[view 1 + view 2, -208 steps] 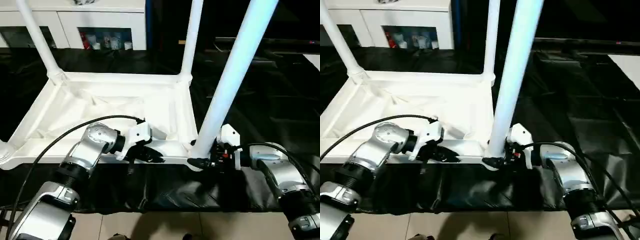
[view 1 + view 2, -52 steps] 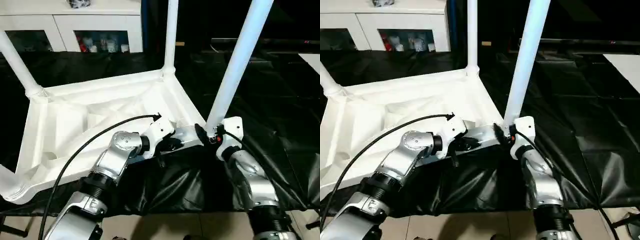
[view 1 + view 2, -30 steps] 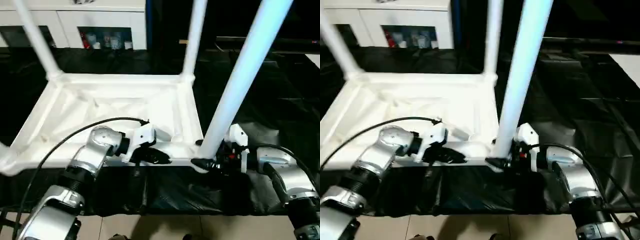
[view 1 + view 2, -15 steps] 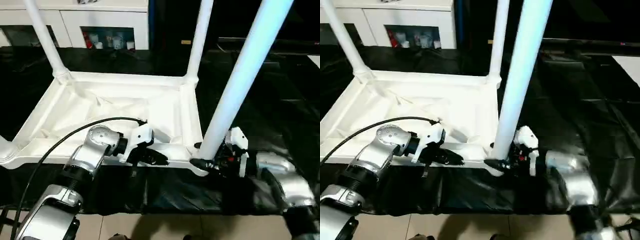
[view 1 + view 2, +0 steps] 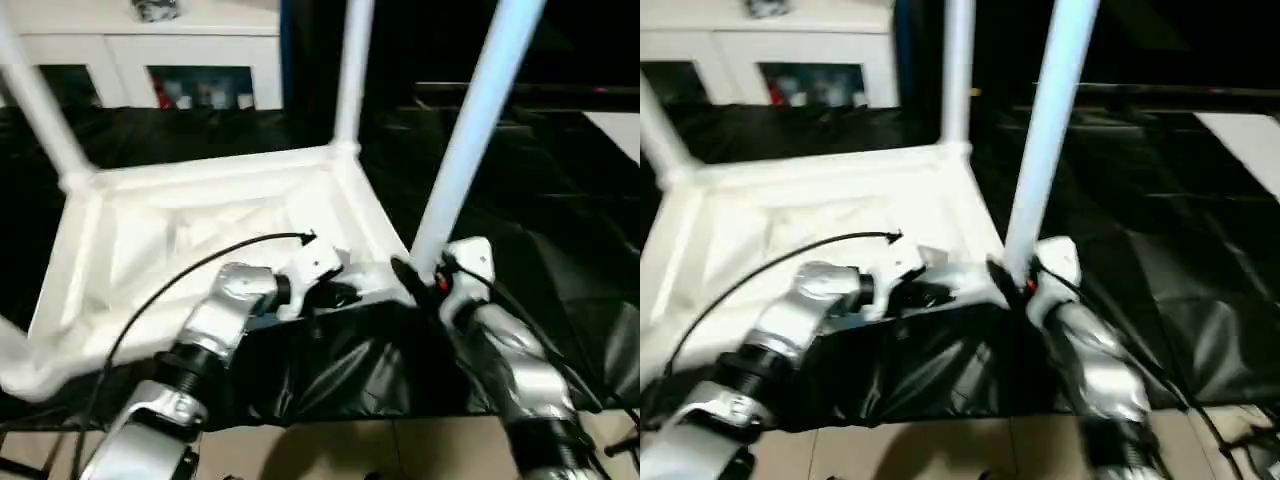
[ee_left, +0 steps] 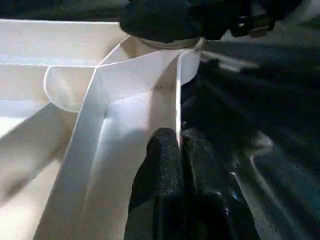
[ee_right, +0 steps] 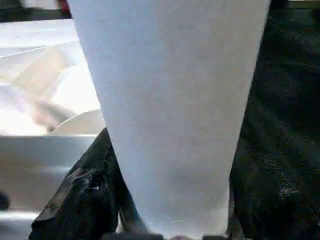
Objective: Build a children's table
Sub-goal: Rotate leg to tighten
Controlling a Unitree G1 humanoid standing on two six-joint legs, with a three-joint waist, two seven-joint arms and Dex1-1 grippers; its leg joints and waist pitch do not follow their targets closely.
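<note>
The children's table lies upside down on black sheeting, its white ribbed tabletop (image 5: pixel 200 215) facing up. Legs stand in its corner sockets. The near right leg (image 5: pixel 465 140) rises tall in front of me. My right gripper (image 5: pixel 412 275) is shut on that leg's base (image 7: pixel 170 125), with a black finger (image 7: pixel 87 192) on each side of the tube. My left gripper (image 5: pixel 343 295) is shut on the thin near rim (image 6: pixel 177 90) of the tabletop, close to the same corner socket (image 6: pixel 165 42). Its fingertips (image 6: pixel 165 142) pinch the rim wall.
A far right leg (image 5: pixel 350 70), a far left leg (image 5: pixel 40 115) and the near left corner (image 5: pixel 15 360) show on the tabletop. A white glass-door cabinet (image 5: pixel 150 45) stands behind. Black sheeting (image 5: pixel 560 240) covers the surface to the right. Tiled floor (image 5: pixel 330 450) lies below.
The tabletop has swung round, its near right corner moving away from me. My right forearm has swung from the right side to point forward. My left gripper keeps its hold.
</note>
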